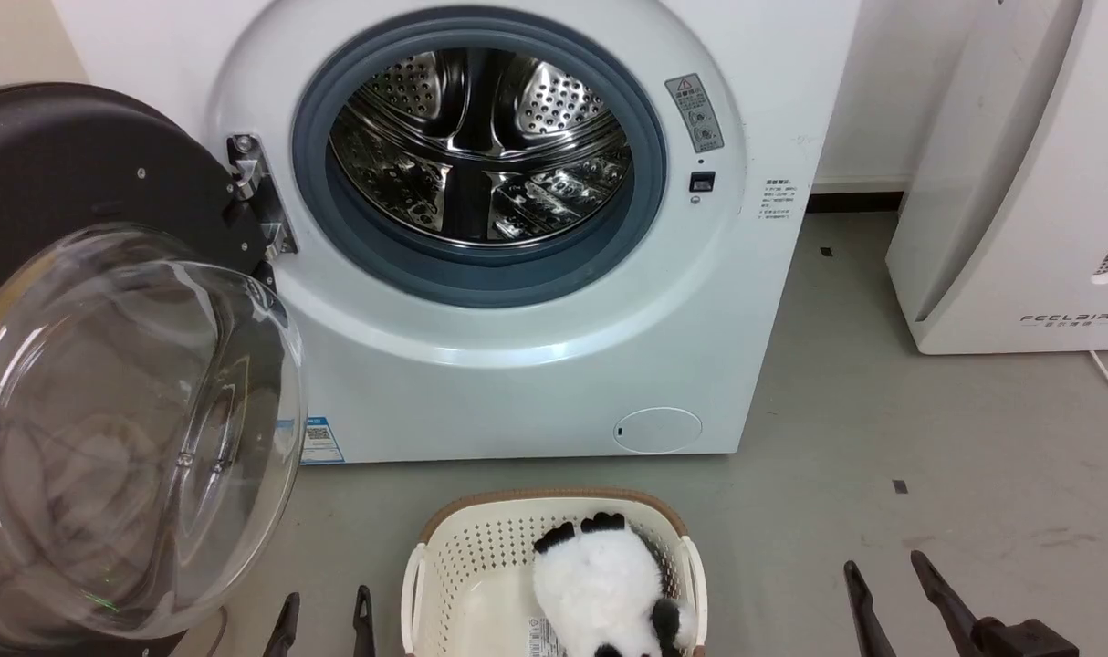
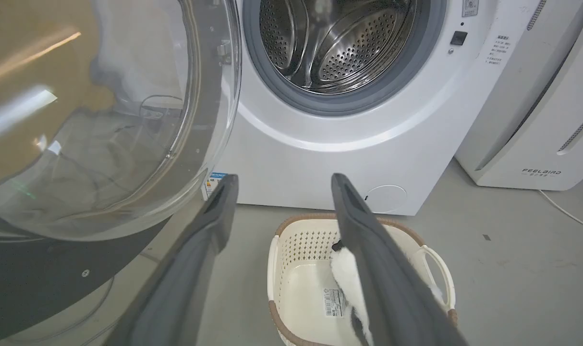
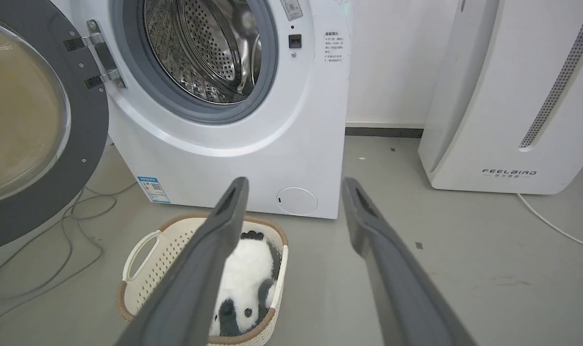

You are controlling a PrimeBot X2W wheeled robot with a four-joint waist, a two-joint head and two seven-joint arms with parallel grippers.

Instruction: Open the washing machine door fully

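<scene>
Two grippers, both spread open and holding nothing: left gripper low beside the basket, right gripper well off to the right over bare floor. The washing machine door hangs swung out to your left of the washing machine, inner face toward the head camera, glass dome bulging at you, steel drum fully exposed. It looks near the end of its swing; whether any travel is left, you can't tell from here. Handling guess: rigid and fairly heavy, moving only on an arc about the metal hinge, so push along that arc, not straight. Domed glass is smooth, likely slippery and the breakable part, so don't pinch or jab it. The matte dark-grey ring around the dome is the better contact, and the edge farthest from the hinge should give the most leverage. A flat finger push from the left gripper, which is near the door's lower edge but not touching it, should do; no clamping needed. Watch the basket with the panda plush just beside that arm, and the cables on the floor under the door.
</scene>
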